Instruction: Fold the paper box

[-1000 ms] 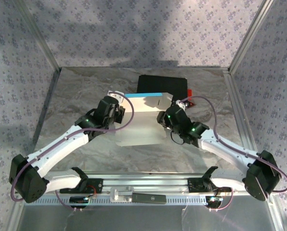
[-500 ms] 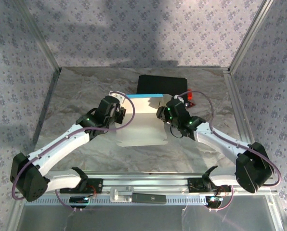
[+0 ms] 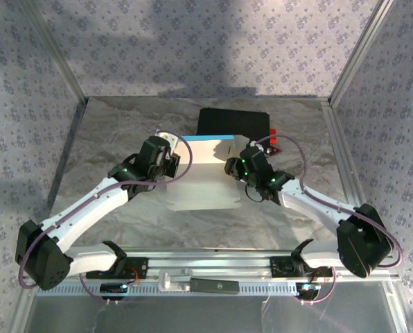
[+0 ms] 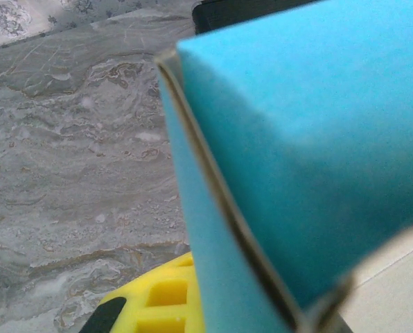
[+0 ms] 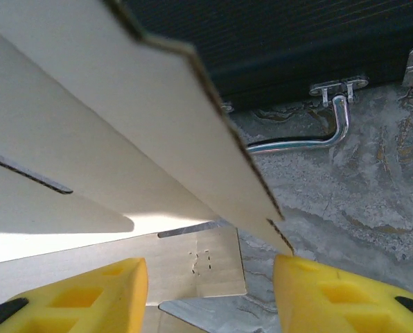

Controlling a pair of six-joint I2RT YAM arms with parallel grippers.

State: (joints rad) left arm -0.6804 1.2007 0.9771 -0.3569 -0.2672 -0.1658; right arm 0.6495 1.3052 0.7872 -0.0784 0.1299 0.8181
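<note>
Top view: the paper box (image 3: 203, 186) lies mid-tabletop (image 3: 102, 139) between the two arms, white side up, partly folded, with a cyan strip raised along its far edge. That far edge sits just in front of a black hard case (image 3: 233, 122); whether they touch cannot be told. The left tool (image 3: 172, 164) is at the box's far-left corner. Left wrist view: the cyan face of the box (image 4: 296, 132) is very close to the lens, and its cut cardboard edge runs down right beside one yellow finger (image 4: 154, 305). The other finger is hidden behind the card. The tool is closed all the way, pinching the box wall. The right tool (image 3: 233, 166) is at the far-right side of the box. Right wrist view: the right tool (image 5: 210, 284) has its yellow fingers standing well apart and nothing between them. A white slotted panel of the box (image 5: 89, 132) tilts across above the gap, with a flat white panel below it. Behind these are the ribbed case (image 5: 296, 41) and its metal handle (image 5: 310, 142), over grey marbled tabletop (image 5: 359, 201).
</note>
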